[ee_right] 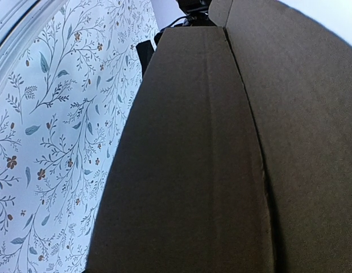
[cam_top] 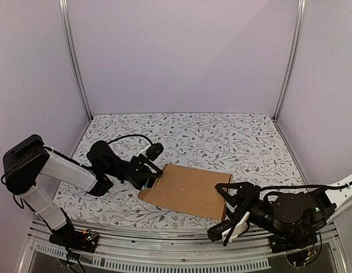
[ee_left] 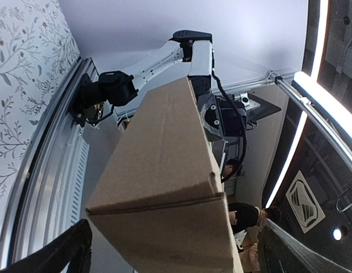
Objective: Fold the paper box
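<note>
The paper box (cam_top: 187, 190) is in the air above the table (cam_top: 232, 142) between the arms. We judge it light, stiff and easily creased; take it by the edges. Jaws of the left gripper (cam_top: 148, 169) stand apart astride its end; those of the right gripper (cam_top: 226, 196) we cannot tell.

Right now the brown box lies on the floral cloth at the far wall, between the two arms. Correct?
Not quite. The box is in the air above the floral cloth near the front edge of the table, not at the far wall. It is between the left arm and the right arm, as you said. The top external view shows this.
</note>
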{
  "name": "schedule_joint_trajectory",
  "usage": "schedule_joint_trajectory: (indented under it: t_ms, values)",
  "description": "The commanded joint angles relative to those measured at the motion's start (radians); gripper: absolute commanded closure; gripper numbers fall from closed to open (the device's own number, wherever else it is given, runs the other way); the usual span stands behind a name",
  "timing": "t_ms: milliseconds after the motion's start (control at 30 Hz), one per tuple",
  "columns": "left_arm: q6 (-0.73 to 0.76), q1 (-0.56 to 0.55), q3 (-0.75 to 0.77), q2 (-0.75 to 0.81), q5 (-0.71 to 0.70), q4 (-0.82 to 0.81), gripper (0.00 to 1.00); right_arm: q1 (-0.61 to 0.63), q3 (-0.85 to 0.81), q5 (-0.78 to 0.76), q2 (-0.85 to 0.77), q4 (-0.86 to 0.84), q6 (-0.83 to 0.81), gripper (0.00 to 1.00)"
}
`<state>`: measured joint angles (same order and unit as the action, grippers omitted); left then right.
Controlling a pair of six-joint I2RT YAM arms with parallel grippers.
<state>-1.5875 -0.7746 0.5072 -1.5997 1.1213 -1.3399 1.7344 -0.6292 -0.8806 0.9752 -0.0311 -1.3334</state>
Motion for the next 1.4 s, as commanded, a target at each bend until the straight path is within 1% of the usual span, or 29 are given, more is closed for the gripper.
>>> schedule_joint_trajectory:
  t_ms: [0, 100, 200, 300, 367, 433, 500, 567, 667, 800, 867, 967, 1133, 1267, 1367]
  values:
    - [-0.008, 0.004, 0.043, -0.024, -0.029, -0.168, 0.0, 0.007, -0.065, -0.053, -0.014, 0.16, 0.255, 0.64]
    - [0.029, 0.014, 0.066, -0.016, -0.036, -0.094, 0.01, 0.008, -0.089, -0.077, -0.001, 0.255, 0.395, 0.64]
    - [0.188, 0.026, 0.084, 0.008, -0.038, 0.145, 0.0, 0.008, -0.105, -0.1, 0.002, 0.329, 0.537, 0.64]
    - [0.339, 0.046, 0.093, 0.043, -0.089, 0.375, 0.0, 0.008, -0.122, -0.095, -0.005, 0.417, 0.679, 0.65]
    - [0.436, 0.066, 0.105, 0.081, -0.141, 0.523, 0.0, 0.008, -0.137, -0.092, -0.006, 0.472, 0.761, 0.65]
    - [0.554, 0.077, 0.133, 0.136, -0.198, 0.712, 0.01, 0.008, -0.155, -0.086, -0.006, 0.519, 0.859, 0.65]
    - [0.688, 0.08, 0.18, 0.194, -0.291, 0.932, 0.0, 0.007, -0.166, -0.078, -0.004, 0.549, 0.934, 0.65]
    - [0.793, 0.08, 0.225, 0.249, -0.376, 1.102, 0.0, 0.002, -0.165, -0.061, -0.004, 0.558, 1.002, 0.64]
    - [0.885, 0.082, 0.271, 0.324, -0.481, 1.261, 0.0, -0.024, -0.158, -0.024, 0.0, 0.567, 1.093, 0.64]
    - [0.995, 0.084, 0.327, 0.406, -0.617, 1.456, 0.0, -0.101, -0.125, 0.097, 0.003, 0.519, 1.174, 0.65]
    - [1.023, 0.086, 0.339, 0.443, -0.672, 1.497, 0.0, -0.153, -0.114, 0.171, 0.011, 0.479, 1.19, 0.64]
    - [1.052, 0.09, 0.335, 0.493, -0.697, 1.509, 0.01, -0.252, -0.103, 0.325, 0.025, 0.41, 1.206, 0.65]
    - [1.084, 0.09, 0.285, 0.568, -0.686, 1.491, 0.01, -0.425, -0.085, 0.658, 0.062, 0.322, 1.215, 0.64]
    - [1.089, 0.09, 0.224, 0.616, -0.694, 1.476, 0.01, -0.542, -0.092, 0.933, 0.135, 0.272, 1.197, 0.64]
    - [1.082, 0.09, 0.189, 0.636, -0.716, 1.485, 0.01, -0.609, -0.102, 1.066, 0.194, 0.231, 1.181, 0.65]
